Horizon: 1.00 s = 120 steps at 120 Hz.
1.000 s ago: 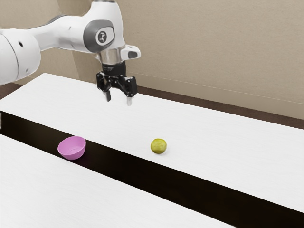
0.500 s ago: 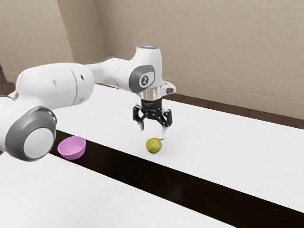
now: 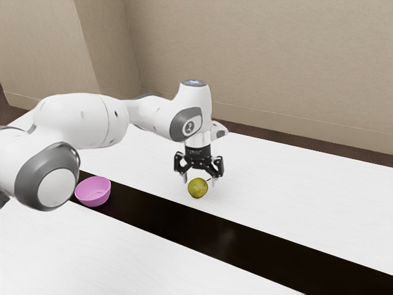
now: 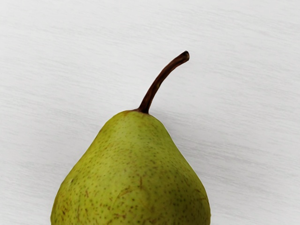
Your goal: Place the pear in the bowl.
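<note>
In the exterior view, the likeliest trouble is the pear (image 3: 198, 188) rolling off; one finger nudging its round side ahead of the other would cause that; the fingers stand apart, the end effector (image 3: 199, 182) open around the pear's upper part without gripping it, so closing this high might let the fruit slip out downward; later, a release off-centre could catch the rim of the bowl (image 3: 92, 185) and tip it; that bowl sits well apart from the pear, towards nine o'clock, on the dark band (image 3: 245, 236); the arm (image 3: 83, 120) reaches in from nine o'clock, its hand upright, end effector pointing to six.

In the wrist view, the pear (image 4: 131, 173) lies on its side on the pale worktop (image 4: 243, 70), with the curved stem (image 4: 161, 79) leading off its narrow neck; a grasp too near that neck could squeeze the fruit away, since the sides taper there; the hand looks down over it; a little more descent, centred on the wide body, seems called for.
</note>
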Each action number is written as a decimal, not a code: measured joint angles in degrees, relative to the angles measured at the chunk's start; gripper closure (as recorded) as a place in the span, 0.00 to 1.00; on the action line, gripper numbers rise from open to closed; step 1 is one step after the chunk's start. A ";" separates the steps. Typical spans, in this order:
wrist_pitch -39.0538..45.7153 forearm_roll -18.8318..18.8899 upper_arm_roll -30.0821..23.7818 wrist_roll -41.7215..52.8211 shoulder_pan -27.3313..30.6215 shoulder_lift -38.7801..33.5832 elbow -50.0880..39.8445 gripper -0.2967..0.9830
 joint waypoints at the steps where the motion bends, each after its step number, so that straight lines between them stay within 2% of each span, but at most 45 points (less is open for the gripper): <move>1: 0.07 0.07 0.00 -0.07 0.02 0.02 0.00 0.25; 53: 2.08 0.96 0.05 -2.80 0.10 2.18 0.35 0.26; 84: 2.31 0.99 0.02 -3.69 0.05 2.68 0.69 0.41; 120: 2.66 1.25 -0.04 -4.43 0.21 2.04 0.63 0.48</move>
